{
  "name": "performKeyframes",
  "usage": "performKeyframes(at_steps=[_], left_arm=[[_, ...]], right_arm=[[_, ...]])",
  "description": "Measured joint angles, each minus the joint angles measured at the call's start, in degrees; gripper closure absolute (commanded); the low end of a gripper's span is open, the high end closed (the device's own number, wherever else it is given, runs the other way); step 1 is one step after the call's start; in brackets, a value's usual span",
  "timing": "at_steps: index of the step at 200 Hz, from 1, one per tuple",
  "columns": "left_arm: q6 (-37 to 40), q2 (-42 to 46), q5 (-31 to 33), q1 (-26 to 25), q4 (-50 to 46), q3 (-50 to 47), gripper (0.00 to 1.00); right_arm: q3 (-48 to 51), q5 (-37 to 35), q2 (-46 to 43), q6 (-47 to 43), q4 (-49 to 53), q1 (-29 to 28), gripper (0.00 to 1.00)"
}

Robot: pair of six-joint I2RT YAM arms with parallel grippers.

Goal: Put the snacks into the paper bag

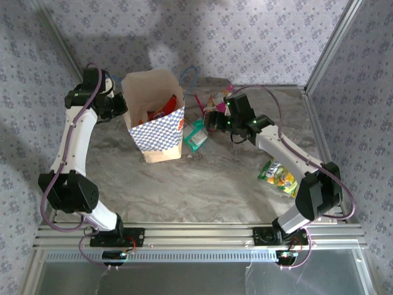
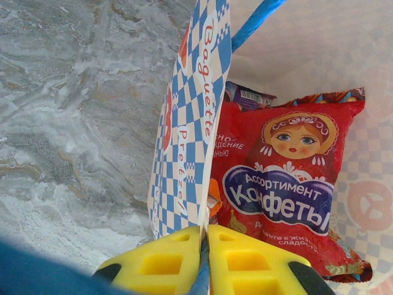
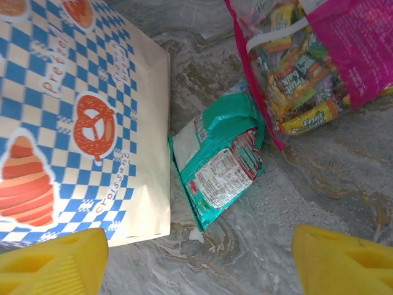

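On the near right of the marbled desk (image 1: 209,184), a green-yellow packet (image 1: 279,177) lies alone beside the right arm, not yet collected. Mid-desk, the paper bag (image 1: 161,132) stands upright with its mouth open. The left fingers (image 2: 212,261) are pinched tight on the rim of its left wall, apparently to steady the bag and hold it wide for loading. Inside, a large red packet (image 2: 288,184) with a doll's face leans against the wall, a purple-white packet (image 2: 245,95) tucked behind it, so part of the job looks done. Just beside the bag's right wall, a teal packet (image 3: 218,166) rests crumpled on the desk. The right fingers (image 1: 212,121) hang above it, spread wide and holding nothing, seemingly heading for the packet just beyond. Farther back, a magenta packet (image 3: 331,55) of mixed sweets lies touching the teal one, apparently next to be taken.
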State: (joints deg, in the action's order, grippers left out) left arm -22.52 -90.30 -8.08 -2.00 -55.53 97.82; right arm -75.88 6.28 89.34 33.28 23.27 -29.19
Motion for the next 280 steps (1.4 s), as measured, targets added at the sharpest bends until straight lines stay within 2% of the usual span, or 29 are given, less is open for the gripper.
performKeyframes(at_steps=[116,280], left_arm=[[0.0,0.0,0.6,0.0,-1.4,0.1,0.88],[0.7,0.0,1.5,0.0,-2.1,0.4,0.84]], right_arm=[[-0.5,2.4,12.7,4.6,-2.7,0.7,0.19],[-11.1,6.6,26.4,6.6,-1.7,0.7,0.21]])
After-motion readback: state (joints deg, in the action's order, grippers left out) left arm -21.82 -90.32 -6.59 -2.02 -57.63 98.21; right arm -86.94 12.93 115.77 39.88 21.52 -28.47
